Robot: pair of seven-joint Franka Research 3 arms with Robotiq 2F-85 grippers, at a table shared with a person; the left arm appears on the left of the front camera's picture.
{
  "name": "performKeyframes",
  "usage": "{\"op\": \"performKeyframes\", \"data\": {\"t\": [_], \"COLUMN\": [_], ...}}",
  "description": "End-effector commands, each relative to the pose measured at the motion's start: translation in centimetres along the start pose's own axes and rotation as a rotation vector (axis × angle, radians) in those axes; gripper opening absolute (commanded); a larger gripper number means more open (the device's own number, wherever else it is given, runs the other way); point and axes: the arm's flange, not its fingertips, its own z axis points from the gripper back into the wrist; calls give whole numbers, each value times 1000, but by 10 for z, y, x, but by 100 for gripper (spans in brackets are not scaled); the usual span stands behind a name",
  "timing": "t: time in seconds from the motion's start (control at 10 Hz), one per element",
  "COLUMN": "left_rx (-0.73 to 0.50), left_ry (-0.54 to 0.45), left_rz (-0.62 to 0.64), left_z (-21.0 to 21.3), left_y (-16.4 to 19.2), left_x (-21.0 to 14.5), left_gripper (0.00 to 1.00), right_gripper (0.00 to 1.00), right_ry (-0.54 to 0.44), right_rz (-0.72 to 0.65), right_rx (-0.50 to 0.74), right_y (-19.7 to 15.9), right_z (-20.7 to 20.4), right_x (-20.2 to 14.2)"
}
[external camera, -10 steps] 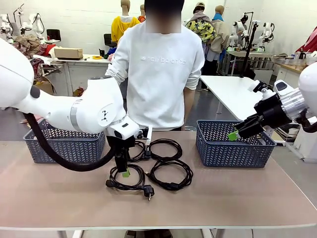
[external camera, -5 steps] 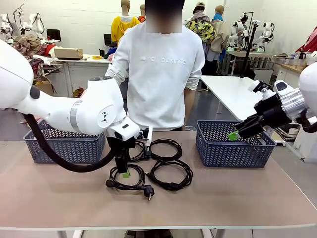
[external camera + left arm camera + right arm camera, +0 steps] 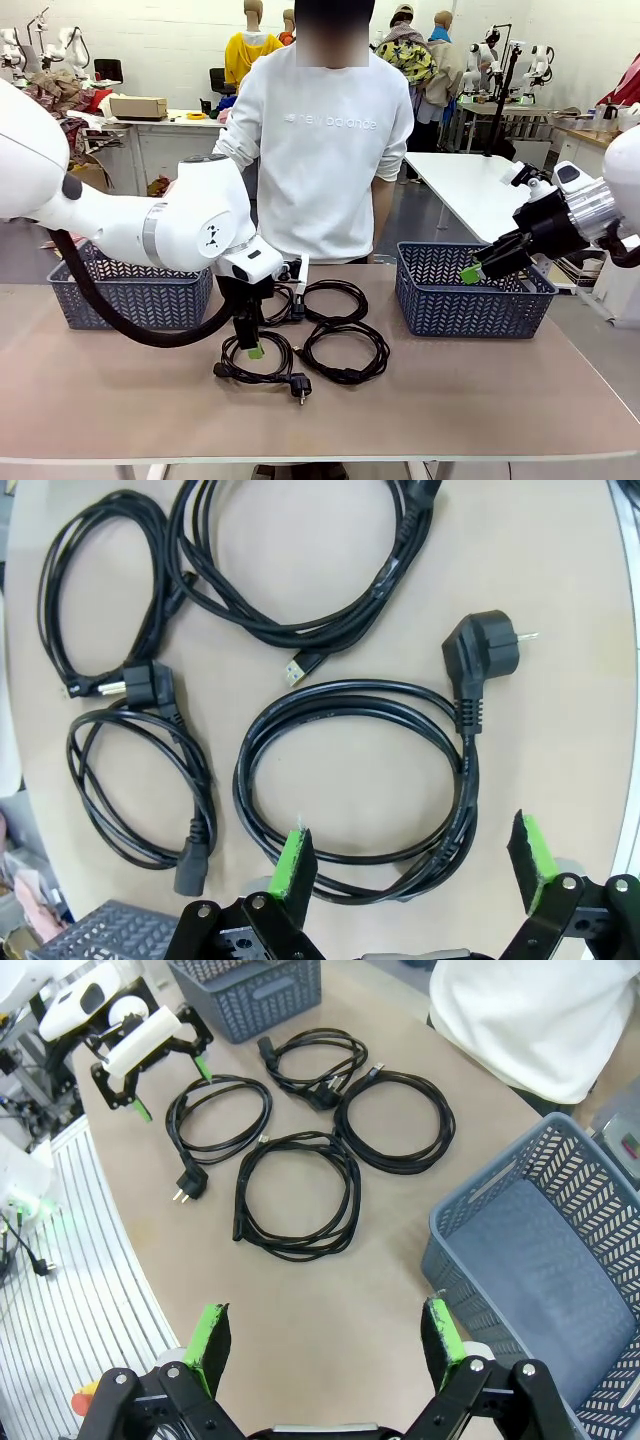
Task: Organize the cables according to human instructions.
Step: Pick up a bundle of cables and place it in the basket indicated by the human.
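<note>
Lying at the middle of the counter are four coiled cables. The left gripper hovers just above the near-left coil, jaws apart. The right gripper hangs by the right basket, jaws apart too.

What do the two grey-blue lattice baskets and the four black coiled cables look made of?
Grey-blue lattice baskets, left and right: probably moulded plastic with a matte finish, going by the even herringbone cut-outs and the thick one-piece rims.
Black coiled cables: rubber or PVC jacket, semi-matte with a faint sheen; moulded plug with a ribbed strain relief and a bare metal pin. The exact polymer can't be told.
</note>
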Motion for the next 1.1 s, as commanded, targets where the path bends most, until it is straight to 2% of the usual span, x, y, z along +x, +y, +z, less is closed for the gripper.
{"op": "performKeyframes", "data": {"t": [0.0, 0.3, 1.0], "left_rx": [-11, -48, -77], "left_ry": [23, 63, 124], "left_rz": [-32, -44, 13], "left_z": [-11, -31, -59], "left_y": [-9, -18, -18], "left_x": [5, 6, 10], "left_gripper": [100, 100, 100], "right_gripper": [100, 100, 100], "right_ry": [-24, -24, -24], "right_rz": [19, 19, 19], "right_rx": [15, 15, 15], "right_y": [-4, -4, -4], "right_z": [-1, -1, -1], "right_x": [1, 1, 1]}}
